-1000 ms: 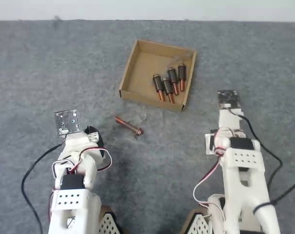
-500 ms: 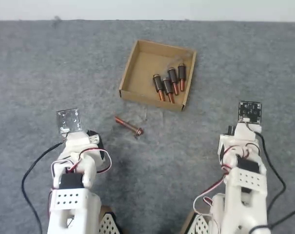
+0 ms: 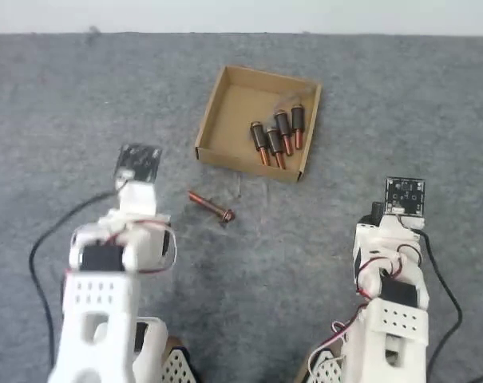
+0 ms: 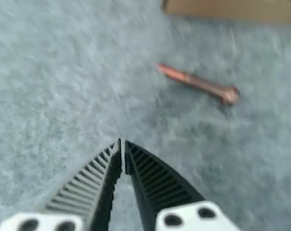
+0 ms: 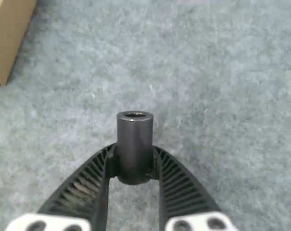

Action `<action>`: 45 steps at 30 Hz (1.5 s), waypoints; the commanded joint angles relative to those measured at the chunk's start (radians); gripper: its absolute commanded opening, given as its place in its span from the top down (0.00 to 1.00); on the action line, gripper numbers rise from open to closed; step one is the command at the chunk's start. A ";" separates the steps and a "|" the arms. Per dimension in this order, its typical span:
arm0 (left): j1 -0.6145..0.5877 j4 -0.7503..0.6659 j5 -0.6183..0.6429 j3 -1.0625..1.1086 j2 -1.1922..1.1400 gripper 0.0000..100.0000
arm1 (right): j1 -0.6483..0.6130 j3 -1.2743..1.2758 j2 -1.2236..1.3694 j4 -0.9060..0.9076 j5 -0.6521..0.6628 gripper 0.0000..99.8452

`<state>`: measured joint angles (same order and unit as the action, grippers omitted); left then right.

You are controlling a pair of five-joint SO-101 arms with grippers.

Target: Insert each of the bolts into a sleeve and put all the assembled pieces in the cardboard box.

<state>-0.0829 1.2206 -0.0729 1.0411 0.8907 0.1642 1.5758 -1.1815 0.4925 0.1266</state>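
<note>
A copper bolt (image 3: pixel 210 206) lies loose on the grey carpet in front of the cardboard box (image 3: pixel 215 118). The left wrist view has the bolt (image 4: pixel 198 83) a little ahead of my left gripper (image 4: pixel 122 143), whose fingers are shut with nothing between them. My right gripper (image 5: pixel 134 153) is shut on a black sleeve (image 5: pixel 134 144), held with its open end pointing away from the wrist. In the high view the right arm (image 3: pixel 394 239) is at the right, well apart from the bolt. Several assembled pieces (image 3: pixel 278 134) lie inside the box.
The box corner (image 5: pixel 8 38) shows at the edge of the right wrist view. Grey carpet (image 3: pixel 65 104) covers the table all around, with a pale wall strip along the far edge.
The left arm rose and stretched forward toward the bolt. The right arm pulled back and to the right one second ago, then stayed nearly still.
</note>
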 commanded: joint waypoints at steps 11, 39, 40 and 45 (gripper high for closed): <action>0.092 0.124 -0.450 -0.570 -0.721 0.99 | -0.061 0.043 -0.170 -0.025 -0.003 0.99; 0.361 -0.106 -0.968 -0.516 -0.881 0.84 | -0.073 0.054 -0.191 -0.025 0.060 0.99; 0.361 -0.106 -0.970 -0.541 -0.922 0.84 | -0.082 0.054 -0.191 -0.025 0.061 0.99; 0.324 -0.068 -0.971 -0.693 -1.079 0.84 | -0.093 0.054 -0.191 -0.021 0.109 0.99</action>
<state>0.2639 1.1331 -1.0319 0.4549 -0.1542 0.0783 1.6341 -1.3395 0.4925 0.2048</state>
